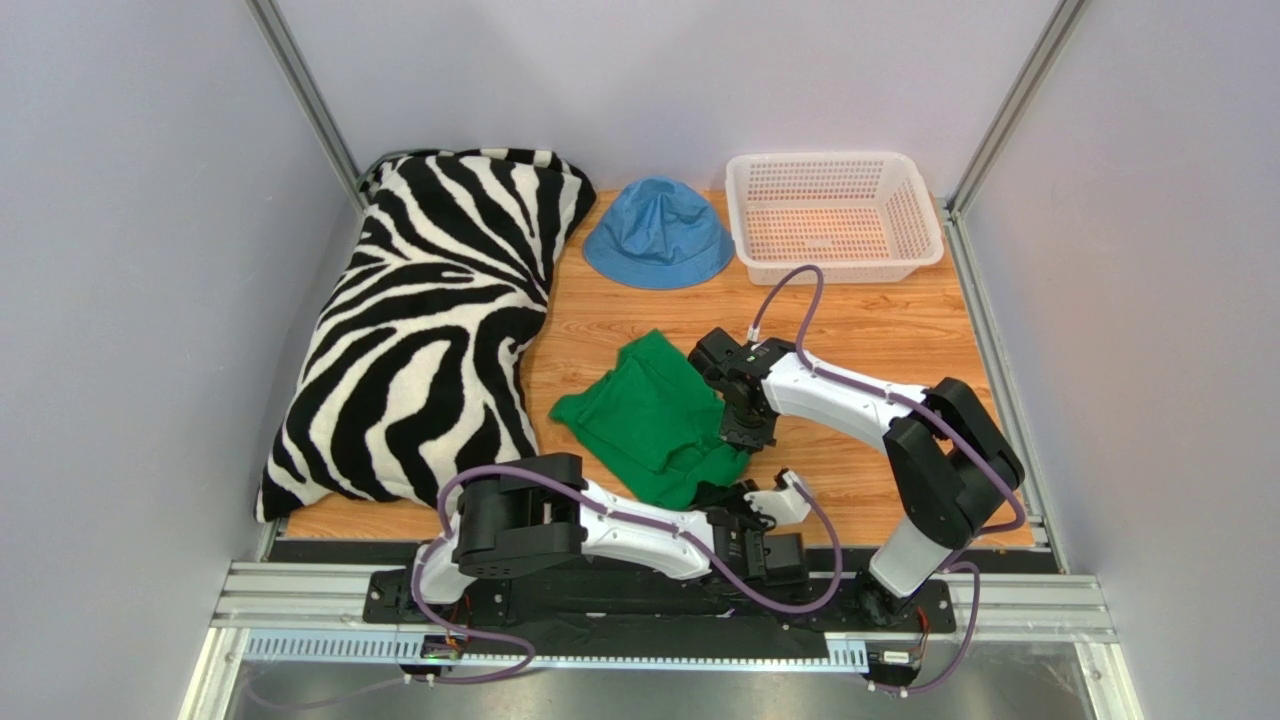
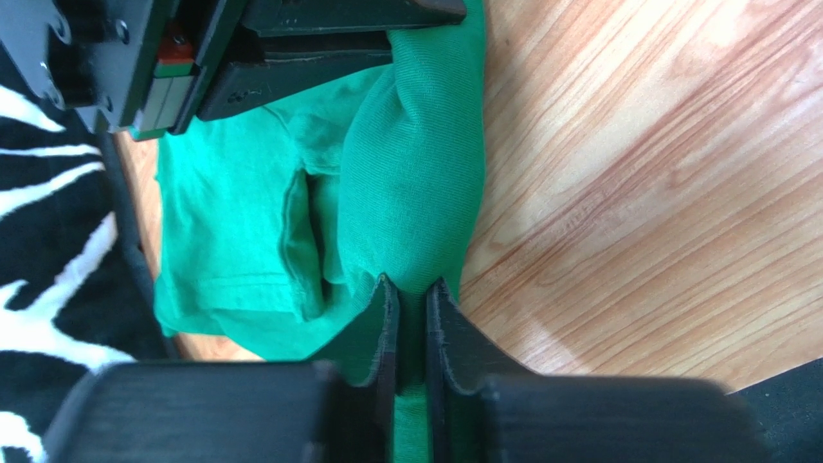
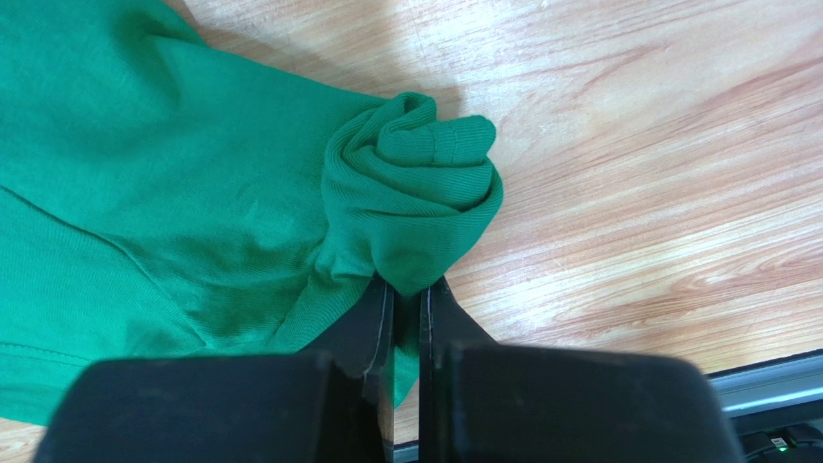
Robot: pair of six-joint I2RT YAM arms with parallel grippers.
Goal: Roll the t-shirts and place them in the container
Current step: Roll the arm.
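Note:
The bright green t-shirt [image 1: 649,414] lies on the wooden table, its right edge rolled into a thick tube [image 2: 413,183]. My left gripper [image 2: 412,291] is shut on the near end of that roll, green cloth pinched between its fingers. At the roll's far end, a tight spiral of cloth [image 3: 425,178] bulges out, and my right gripper [image 3: 407,287] is shut on it. From above, the left gripper [image 1: 747,507] sits at the shirt's near right corner and the right gripper [image 1: 742,423] at its right side.
A zebra-striped pillow [image 1: 428,330] fills the left side. A blue bucket hat [image 1: 658,233] and a white plastic basket [image 1: 831,213] stand at the back. Bare wood [image 1: 857,323] lies right of the shirt. The table's near edge runs just behind the left gripper.

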